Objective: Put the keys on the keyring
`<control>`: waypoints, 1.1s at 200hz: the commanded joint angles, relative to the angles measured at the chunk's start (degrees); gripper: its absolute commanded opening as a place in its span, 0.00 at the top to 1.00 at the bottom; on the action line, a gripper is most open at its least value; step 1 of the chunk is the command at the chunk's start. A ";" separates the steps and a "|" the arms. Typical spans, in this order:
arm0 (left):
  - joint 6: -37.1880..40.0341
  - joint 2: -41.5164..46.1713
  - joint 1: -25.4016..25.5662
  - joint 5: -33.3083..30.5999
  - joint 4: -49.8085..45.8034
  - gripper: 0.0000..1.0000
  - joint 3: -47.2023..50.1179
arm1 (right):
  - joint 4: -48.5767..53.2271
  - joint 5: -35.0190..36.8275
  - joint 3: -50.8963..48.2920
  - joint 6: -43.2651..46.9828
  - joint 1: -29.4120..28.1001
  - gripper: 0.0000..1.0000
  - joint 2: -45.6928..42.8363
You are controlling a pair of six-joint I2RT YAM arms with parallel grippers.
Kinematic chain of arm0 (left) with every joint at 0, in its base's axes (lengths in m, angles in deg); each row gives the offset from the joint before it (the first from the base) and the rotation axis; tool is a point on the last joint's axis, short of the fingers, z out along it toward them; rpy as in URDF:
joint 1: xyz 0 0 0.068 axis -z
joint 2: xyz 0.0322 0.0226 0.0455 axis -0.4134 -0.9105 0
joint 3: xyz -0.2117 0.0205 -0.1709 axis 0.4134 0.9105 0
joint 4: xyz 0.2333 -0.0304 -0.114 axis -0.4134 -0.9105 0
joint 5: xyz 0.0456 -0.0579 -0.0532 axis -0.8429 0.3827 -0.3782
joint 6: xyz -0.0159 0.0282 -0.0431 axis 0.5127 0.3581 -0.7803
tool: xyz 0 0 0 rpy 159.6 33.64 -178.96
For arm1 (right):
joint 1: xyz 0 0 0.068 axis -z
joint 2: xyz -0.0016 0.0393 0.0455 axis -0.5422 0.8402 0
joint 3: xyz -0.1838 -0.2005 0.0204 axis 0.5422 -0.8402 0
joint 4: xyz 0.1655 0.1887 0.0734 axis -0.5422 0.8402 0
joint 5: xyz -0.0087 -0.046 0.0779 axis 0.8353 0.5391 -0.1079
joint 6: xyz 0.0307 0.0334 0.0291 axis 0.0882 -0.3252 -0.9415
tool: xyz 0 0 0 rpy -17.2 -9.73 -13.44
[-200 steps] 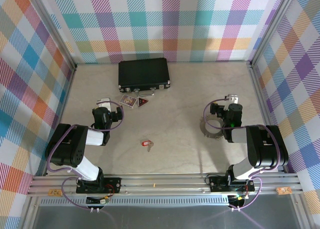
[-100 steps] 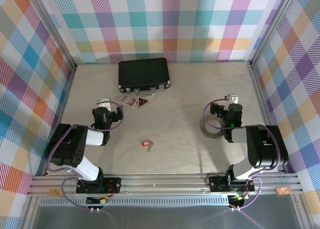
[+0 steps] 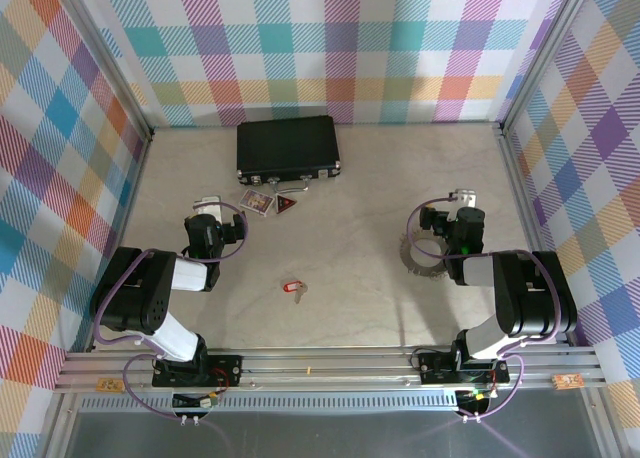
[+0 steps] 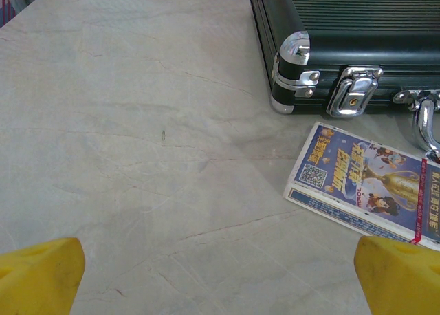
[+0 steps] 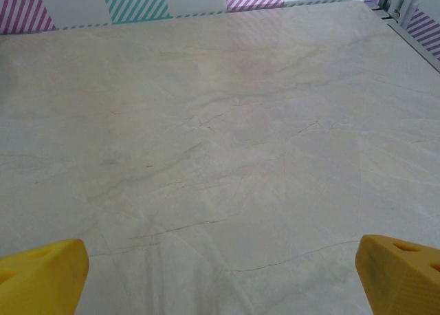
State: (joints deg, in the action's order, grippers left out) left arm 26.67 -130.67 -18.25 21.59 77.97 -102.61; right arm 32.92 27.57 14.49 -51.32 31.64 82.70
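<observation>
Keys point(image 3: 293, 289): tiny silver blade, red plastic tag, flat on veined stone-look table point(image 3: 360, 228). Keyring point(image 3: 408, 254): toothed grey metal wreath. Left gripper point(image 4: 220, 280), right gripper point(image 5: 220, 277): yellow fingers spread wide, empty.

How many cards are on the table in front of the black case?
2. A rectangular blue printed card lies just in front of the black ribbed case, toward its left end; a small red triangular card lies right of that card. None appears hidden.
</observation>
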 commanded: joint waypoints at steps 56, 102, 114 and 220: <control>-0.12 11.74 -0.33 1.04 -14.18 0.00 -3.42 | 22.54 -1.00 6.64 -1.02 -0.35 0.01 -14.47; -6.54 24.18 -0.29 7.56 -33.17 0.00 -7.81 | 54.78 1.22 20.67 -16.41 -0.45 0.01 -20.33; -9.97 28.60 0.29 8.76 -39.19 0.00 -9.07 | 59.10 -2.51 22.33 -18.08 -0.75 0.01 -20.76; -21.90 38.03 9.06 30.11 -72.76 0.00 -18.49 | 78.02 -17.30 21.09 -17.98 -13.93 0.01 -27.00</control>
State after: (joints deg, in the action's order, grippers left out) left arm 6.45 -94.54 -13.98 46.31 10.63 -121.65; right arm 106.53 16.68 37.02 -67.62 18.12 56.93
